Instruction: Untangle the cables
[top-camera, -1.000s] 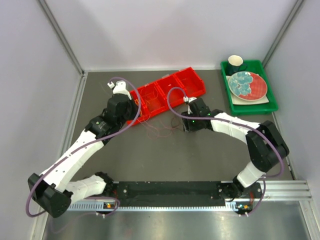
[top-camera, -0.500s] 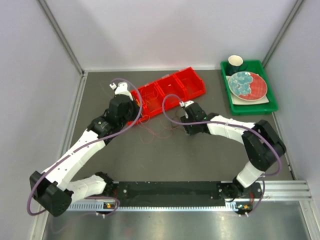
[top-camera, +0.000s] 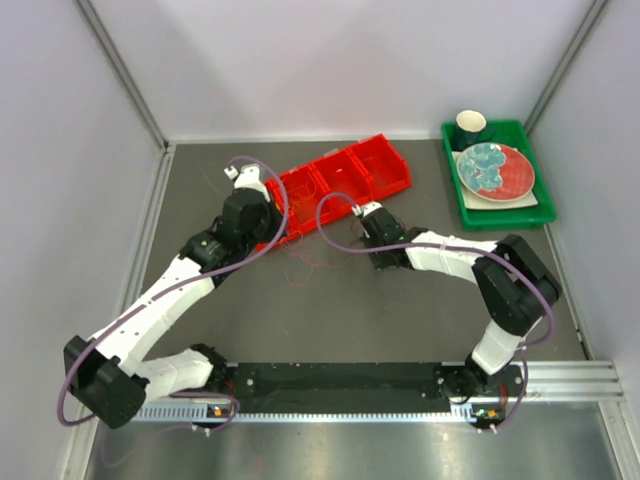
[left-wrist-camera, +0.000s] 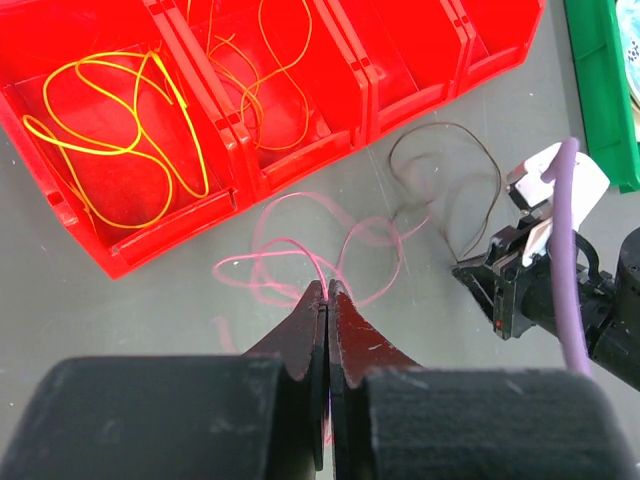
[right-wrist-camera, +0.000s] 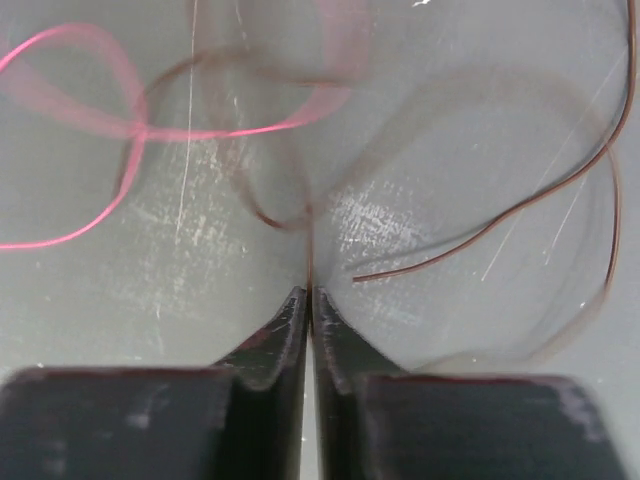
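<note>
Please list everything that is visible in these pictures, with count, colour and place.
dark grey table: one, grey, under everything
red plastic compartment bin: one, red, table's far middle
thin yellow wire cable: one, yellow, bin's end compartment
thin orange wire cable: one, orange, next compartment
thin pink wire cable: one, pink, on table
thin dark brown wire cable: one, brown, on table
green plastic tray: one, green, far right
round red-turquoise plate: one, in tray
dark green cup: one, in tray
left gripper: one, black, shut on pink cable
right gripper: one, black, shut on brown cable
</note>
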